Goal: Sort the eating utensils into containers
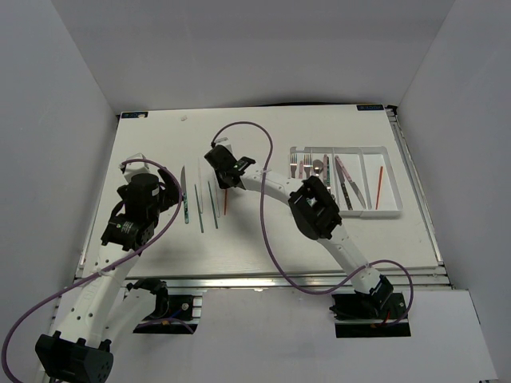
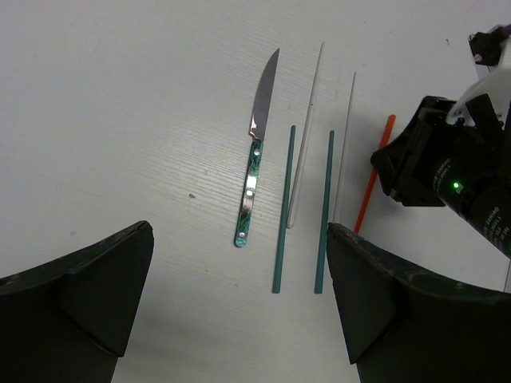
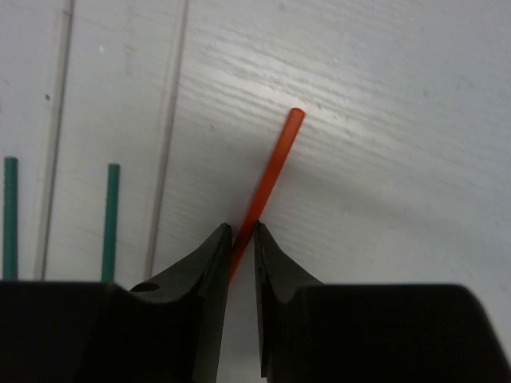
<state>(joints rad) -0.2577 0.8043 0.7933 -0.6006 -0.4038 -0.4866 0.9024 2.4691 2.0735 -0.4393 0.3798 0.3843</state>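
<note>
The right gripper (image 3: 242,233) had its fingers pinched on a red chopstick (image 3: 275,163) lying on the worktop (image 3: 383,120), just beside two green chopsticks (image 2: 283,211) and two white chopsticks (image 2: 306,136) — all well apart from the white tray (image 1: 394,182). The left gripper (image 2: 239,239), fingers spread wide, hung above a teal-handled knife (image 2: 254,159) — not touching it

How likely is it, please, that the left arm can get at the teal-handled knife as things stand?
Probably yes. The left tool hangs open over the knife, which lies bare on the table; the right tool grips the red chopstick off to one side.
</note>
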